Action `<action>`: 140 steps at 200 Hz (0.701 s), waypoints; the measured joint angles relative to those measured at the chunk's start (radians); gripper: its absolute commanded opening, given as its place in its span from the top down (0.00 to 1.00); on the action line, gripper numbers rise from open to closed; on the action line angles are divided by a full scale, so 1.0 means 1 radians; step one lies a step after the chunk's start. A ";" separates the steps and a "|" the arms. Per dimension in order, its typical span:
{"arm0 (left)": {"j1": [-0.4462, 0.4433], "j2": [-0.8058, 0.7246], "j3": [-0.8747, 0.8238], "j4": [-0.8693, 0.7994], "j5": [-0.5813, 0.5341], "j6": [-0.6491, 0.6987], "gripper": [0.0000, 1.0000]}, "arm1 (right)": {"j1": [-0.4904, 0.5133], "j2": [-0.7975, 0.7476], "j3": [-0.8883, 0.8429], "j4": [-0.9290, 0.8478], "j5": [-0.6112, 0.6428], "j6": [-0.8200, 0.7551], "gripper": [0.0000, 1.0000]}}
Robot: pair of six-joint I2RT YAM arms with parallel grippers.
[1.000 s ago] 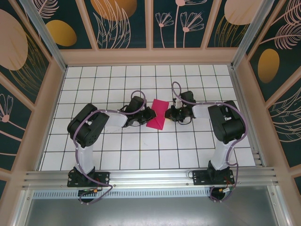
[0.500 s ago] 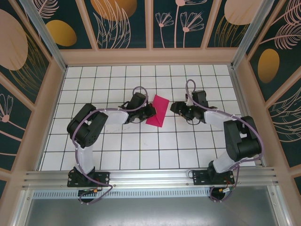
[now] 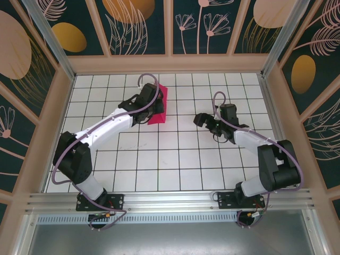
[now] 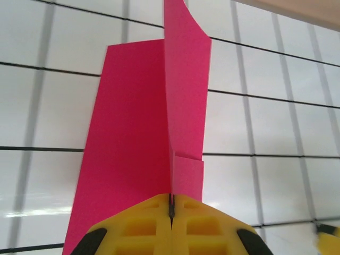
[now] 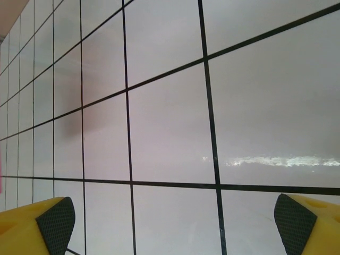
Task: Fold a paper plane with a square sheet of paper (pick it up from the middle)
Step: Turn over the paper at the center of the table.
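The magenta-pink sheet of paper [image 3: 159, 108] is folded into a narrow layered shape and hangs in the air above the back of the tiled floor, a little left of the middle. My left gripper [image 3: 151, 110] is shut on its near end. In the left wrist view the yellow jaws [image 4: 171, 206] pinch an upright flap, while a wider panel of the paper [image 4: 130, 138] spreads out to the left over the tiles. My right gripper [image 3: 202, 120] stands open about two tiles to the right of the paper, with nothing between its fingertips [image 5: 56, 219].
The white tiled floor [image 3: 175, 159] is ringed by a wooden frame [image 3: 170, 65] close behind the paper. The aluminium rail [image 3: 170, 199] with both arm bases runs along the near edge.
The left arm has stretched out and carried the folded paper from the middle up and a little to the back left. The right gripper has drawn slightly away to the right, apart from the paper.
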 measured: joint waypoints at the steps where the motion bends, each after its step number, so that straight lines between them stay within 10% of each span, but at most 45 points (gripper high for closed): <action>1: 0.000 0.002 0.005 -0.010 -0.009 0.002 0.99 | 0.000 0.000 0.000 0.000 0.001 0.000 0.01; 83: -0.070 0.361 0.239 -0.375 -0.522 0.033 0.98 | 0.000 -0.013 -0.014 0.009 0.112 -0.009 0.01; 140: -0.138 0.525 0.290 -0.458 -0.620 0.026 0.96 | -0.015 -0.013 -0.032 0.006 0.195 0.014 0.01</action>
